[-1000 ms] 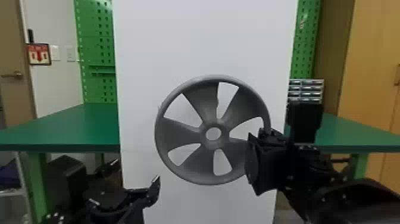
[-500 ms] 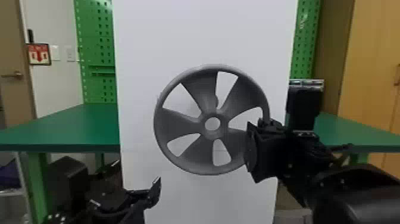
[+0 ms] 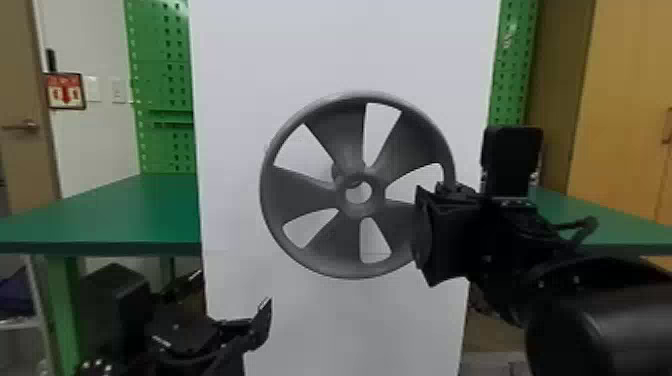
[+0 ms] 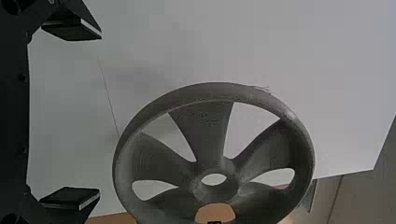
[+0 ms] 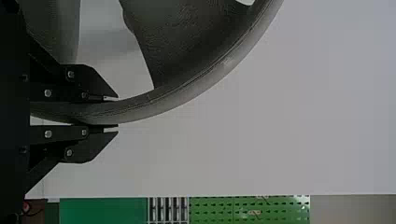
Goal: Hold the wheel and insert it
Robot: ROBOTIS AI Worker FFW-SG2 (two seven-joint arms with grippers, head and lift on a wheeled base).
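The grey five-spoked wheel (image 3: 320, 235) stands upright before a white panel, its round hub hole facing the head camera. My right gripper (image 3: 435, 200) is at the wheel's right side in the head view. In the right wrist view, my right gripper (image 5: 114, 113) is shut on the rim of the wheel (image 5: 187, 95), one finger on each side. Below and left of the wheel, my left gripper (image 3: 262, 320) is apart from it. The left wrist view has my left gripper (image 4: 88, 116) with fingers wide apart and nothing between them, the wheel (image 4: 208, 135) beyond.
A tall white panel (image 3: 240, 65) rises behind the wheel. Green tables (image 3: 125, 215) flank it, with green pegboards (image 3: 162, 65) behind. A wooden cabinet (image 3: 620, 75) stands at the right and a door (image 3: 22, 165) at the far left.
The wheel has risen slightly and turned a little in the head view, together with my right gripper. My right forearm has shifted as well. The left arm has barely moved.
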